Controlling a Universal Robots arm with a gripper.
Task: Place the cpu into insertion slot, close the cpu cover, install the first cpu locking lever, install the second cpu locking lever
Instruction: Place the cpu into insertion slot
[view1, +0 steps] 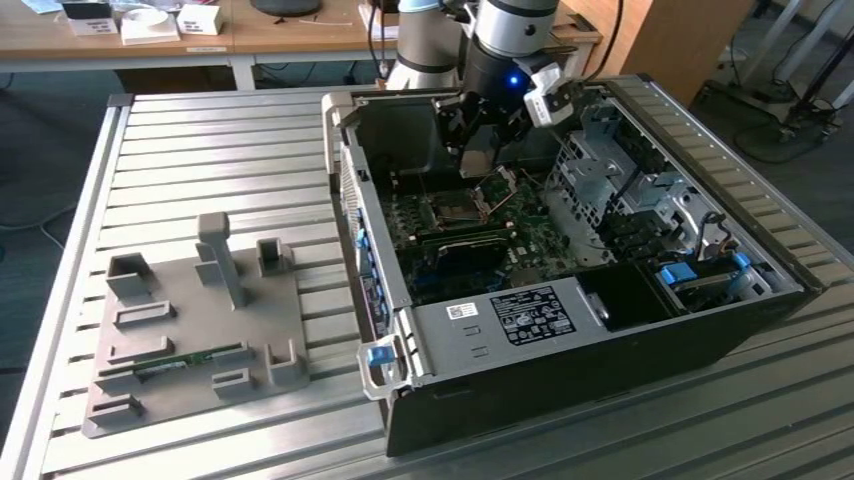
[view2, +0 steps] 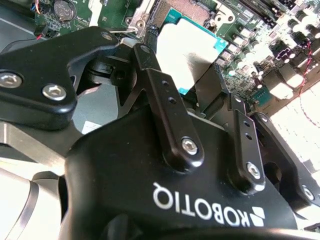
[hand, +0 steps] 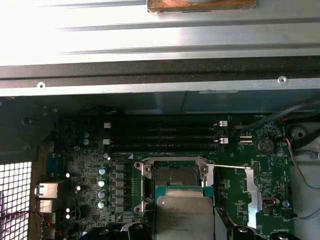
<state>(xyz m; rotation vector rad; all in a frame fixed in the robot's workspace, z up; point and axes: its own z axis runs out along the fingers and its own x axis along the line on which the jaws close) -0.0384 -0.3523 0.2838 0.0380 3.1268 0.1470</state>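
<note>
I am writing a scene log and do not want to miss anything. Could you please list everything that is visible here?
computer case: one, black, open, on the table
table: one, silver, slatted, under everything
motherboard: one, green, inside the computer case
cpu cover: one, silvery, raised open on the motherboard
fixture plate: one, grey, on the exterior view's left of the computer case
memory stick: one, green, lying in the fixture plate
cpu: one, silver-grey, held over the motherboard
gripper: one, black, shut on the cpu
</note>
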